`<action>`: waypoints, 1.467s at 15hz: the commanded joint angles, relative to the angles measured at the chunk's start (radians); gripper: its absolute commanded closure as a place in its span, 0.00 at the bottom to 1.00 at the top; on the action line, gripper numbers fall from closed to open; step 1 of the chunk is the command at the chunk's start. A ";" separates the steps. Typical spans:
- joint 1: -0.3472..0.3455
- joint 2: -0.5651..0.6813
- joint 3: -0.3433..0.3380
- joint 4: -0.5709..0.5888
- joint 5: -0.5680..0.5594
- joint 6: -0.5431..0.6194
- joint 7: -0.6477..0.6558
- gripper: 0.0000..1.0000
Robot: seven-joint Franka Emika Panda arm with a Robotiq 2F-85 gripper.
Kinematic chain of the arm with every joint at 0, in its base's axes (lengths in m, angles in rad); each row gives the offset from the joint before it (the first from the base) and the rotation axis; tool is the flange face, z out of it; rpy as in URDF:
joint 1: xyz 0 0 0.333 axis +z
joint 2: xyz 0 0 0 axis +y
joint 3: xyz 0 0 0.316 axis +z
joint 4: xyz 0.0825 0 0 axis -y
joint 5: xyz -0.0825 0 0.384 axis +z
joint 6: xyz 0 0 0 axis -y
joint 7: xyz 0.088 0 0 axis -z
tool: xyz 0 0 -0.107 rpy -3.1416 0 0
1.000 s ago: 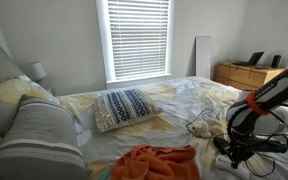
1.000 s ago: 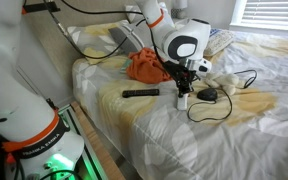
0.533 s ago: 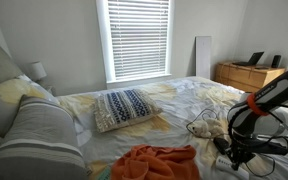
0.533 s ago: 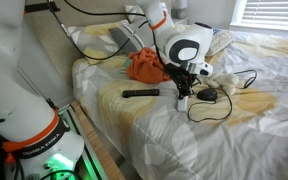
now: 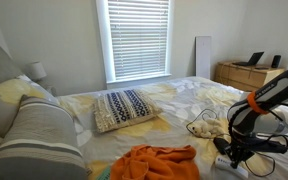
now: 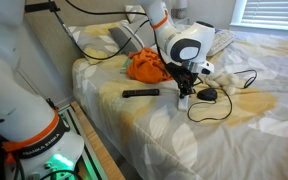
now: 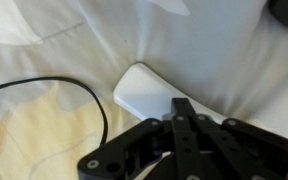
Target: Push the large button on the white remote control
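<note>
On the bed (image 6: 134,130), an exterior view shows a black remote (image 6: 141,93), an orange cloth (image 6: 147,67) at 11 o'clock from the gripper (image 6: 184,93), and a small black device (image 6: 210,95) at 3 o'clock. Wrist view: black cable (image 7: 44,88) at 9 o'clock, white remote control (image 7: 144,93) center, gripper pinched together, tips over its middle.
</note>
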 commanded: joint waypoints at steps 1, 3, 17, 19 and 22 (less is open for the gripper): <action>0.024 -0.081 -0.010 -0.050 -0.015 0.009 0.009 1.00; 0.036 -0.136 -0.018 -0.073 -0.026 0.000 0.019 1.00; 0.197 -0.700 -0.089 -0.541 -0.563 0.374 0.222 0.16; 0.185 -0.775 -0.079 -0.585 -0.604 0.452 0.240 0.02; 0.170 -0.877 -0.080 -0.666 -0.645 0.622 0.175 0.00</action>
